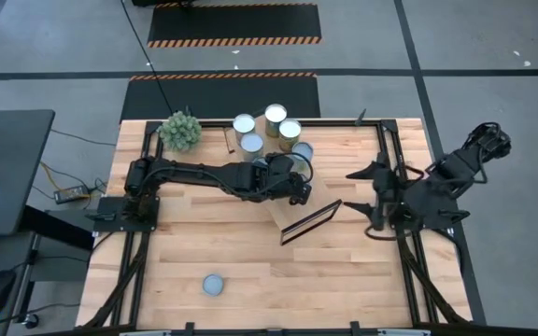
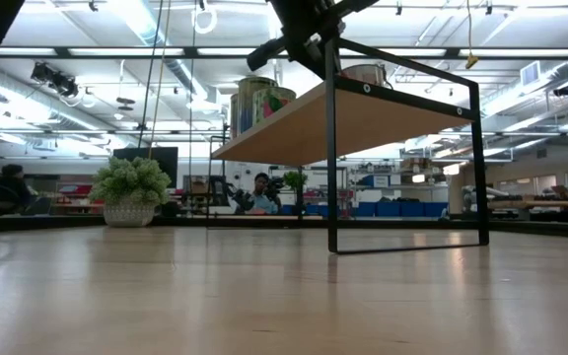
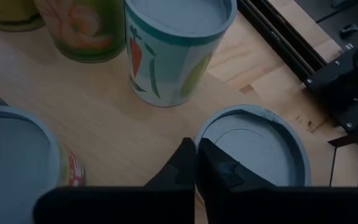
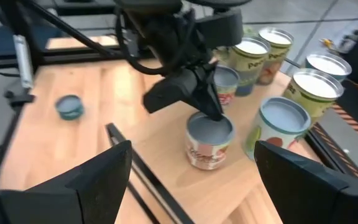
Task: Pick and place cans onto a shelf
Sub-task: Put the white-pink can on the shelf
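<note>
Several cans [image 1: 276, 116] stand upright in a cluster on the light-wood shelf [image 1: 288, 213], also seen in the low view [image 2: 363, 113]. One more can [image 1: 213, 285] stands alone on the tabletop near the front edge. My left gripper [image 3: 196, 167] is shut and reaches over the cluster. Its tips are at the top of a red-labelled can [image 4: 209, 142] at the near end of the row. My right gripper [image 4: 191, 186] is open and empty, level with the shelf's framed end, to its right. My left gripper's shut fingertips [image 4: 218, 117] come slanting down from above onto the grey top [image 3: 253, 149] of the red-labelled can, at its rim. I cannot tell whether they touch it. The can stands upright on the shelf.
A spiky green plant ball [image 1: 180, 131] sits at the table's far left. The shelf's dark metal frame [image 1: 311, 221] stands between the two arms. Dark rails [image 1: 395, 168] run along the table's sides. A person shows in the room behind [image 2: 261, 192].
</note>
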